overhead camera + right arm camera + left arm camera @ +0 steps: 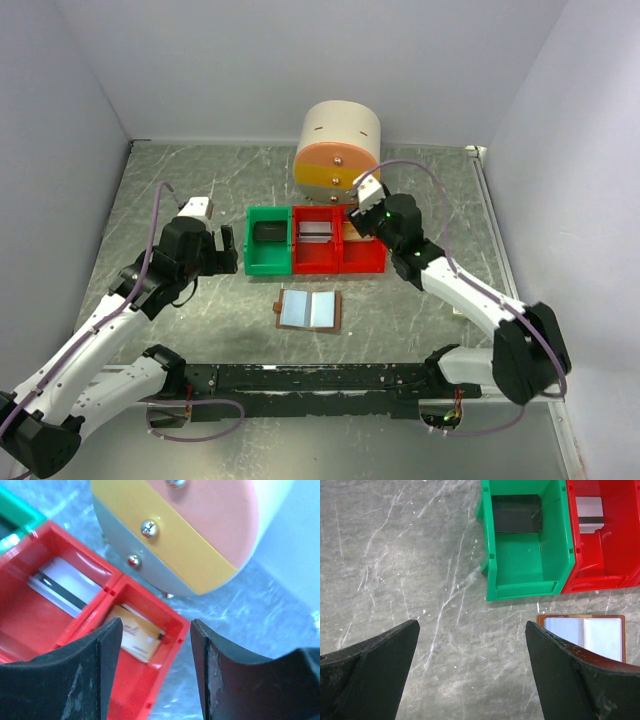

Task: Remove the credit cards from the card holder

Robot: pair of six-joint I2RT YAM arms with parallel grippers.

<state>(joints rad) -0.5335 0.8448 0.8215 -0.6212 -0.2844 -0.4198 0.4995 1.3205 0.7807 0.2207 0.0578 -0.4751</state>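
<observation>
The card holder (310, 309) lies open on the table in front of the bins, brown-edged with pale blue panels; its corner also shows in the left wrist view (585, 632). Credit cards lie in the bins: a black one (516, 513) in the green bin (270, 242), a pale grey one with a dark stripe (62, 587) in the middle red bin (316, 255), and a tan one (135, 632) in the right red bin (362, 262). My right gripper (156, 625) hangs open over that bin's far corner, holding nothing. My left gripper (472, 630) stands wide open above bare table, left of the holder.
A pale drum (338, 147) with an orange and yellow front stands just behind the bins, close to my right gripper (360, 217). Grey walls enclose the table on three sides. My left gripper (228, 250) is near the green bin's left wall.
</observation>
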